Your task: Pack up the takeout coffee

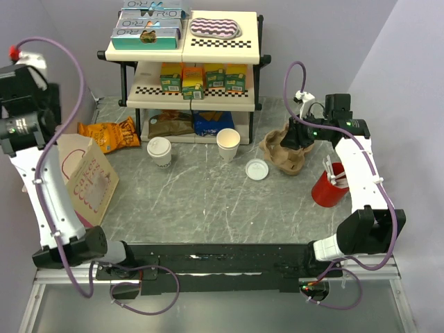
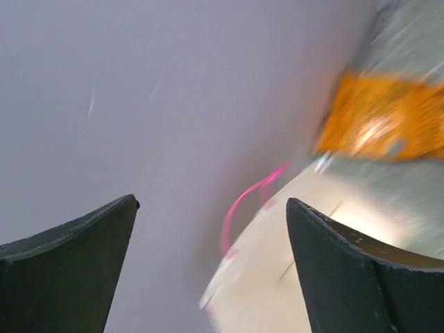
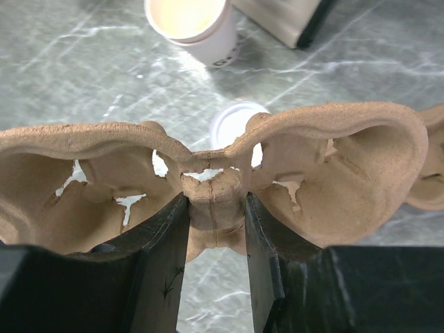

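Observation:
The takeout coffee (image 1: 159, 151), a cream cup with a white lid, stands on the table in front of the shelf, with no gripper near it. My right gripper (image 3: 215, 201) is shut on the centre post of a brown pulp cup carrier (image 3: 333, 173), which shows at the right of the top view as the carrier (image 1: 281, 154). My left gripper (image 2: 211, 202) is open and holds nothing. It is raised at the far left, above a paper bag (image 1: 87, 180) with pink print, and its view is blurred.
A lidless cream cup (image 1: 228, 144) and a loose white lid (image 1: 257, 169) lie between the coffee and the carrier. A red cup with straws (image 1: 329, 184) stands right of the carrier. An orange snack bag (image 1: 109, 134) lies left of the coffee. A stocked shelf (image 1: 187, 52) fills the back.

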Robot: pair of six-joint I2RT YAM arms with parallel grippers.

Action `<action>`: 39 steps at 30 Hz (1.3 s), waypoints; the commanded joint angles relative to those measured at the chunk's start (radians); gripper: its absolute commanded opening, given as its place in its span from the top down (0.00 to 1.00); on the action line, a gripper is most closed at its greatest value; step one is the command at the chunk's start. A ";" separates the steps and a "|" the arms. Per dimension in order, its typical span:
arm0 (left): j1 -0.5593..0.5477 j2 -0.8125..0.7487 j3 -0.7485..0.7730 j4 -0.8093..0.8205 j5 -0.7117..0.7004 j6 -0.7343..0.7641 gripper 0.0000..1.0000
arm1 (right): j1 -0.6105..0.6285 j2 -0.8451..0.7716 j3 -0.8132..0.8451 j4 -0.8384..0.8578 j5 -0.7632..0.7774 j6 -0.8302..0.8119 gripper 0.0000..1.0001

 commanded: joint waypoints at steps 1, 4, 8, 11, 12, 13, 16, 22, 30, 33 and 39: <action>0.145 0.023 0.039 -0.227 -0.046 0.004 0.08 | 0.005 0.009 0.057 -0.042 -0.094 0.038 1.00; 0.182 0.004 -0.044 -0.235 -0.052 0.016 0.12 | 0.011 0.022 0.060 -0.037 -0.107 0.045 1.00; 0.257 0.020 -0.126 -0.258 -0.002 0.036 0.18 | 0.050 0.025 0.060 -0.039 -0.116 0.032 1.00; 0.320 0.061 -0.118 -0.316 0.060 0.027 0.22 | 0.068 0.014 0.047 -0.042 -0.111 0.018 1.00; 0.342 0.072 -0.115 -0.330 0.090 0.018 0.23 | 0.071 0.009 0.034 -0.037 -0.110 0.016 1.00; 0.349 0.090 -0.113 -0.347 0.106 0.015 0.25 | 0.076 0.006 0.027 -0.033 -0.111 0.015 1.00; 0.382 0.115 -0.110 -0.359 0.158 0.010 0.28 | 0.082 -0.009 0.001 -0.021 -0.107 0.018 1.00; 0.392 0.162 -0.127 -0.398 0.265 -0.024 0.42 | 0.083 -0.035 -0.019 -0.024 -0.100 0.006 1.00; 0.394 0.178 -0.173 -0.372 0.273 -0.039 0.44 | 0.085 -0.041 -0.013 -0.040 -0.097 -0.007 1.00; 0.394 0.181 -0.184 -0.378 0.265 -0.037 0.50 | 0.085 -0.040 -0.009 -0.045 -0.096 -0.008 1.00; 0.394 0.179 -0.178 -0.393 0.259 -0.027 0.83 | 0.086 -0.044 0.001 -0.065 -0.090 -0.028 1.00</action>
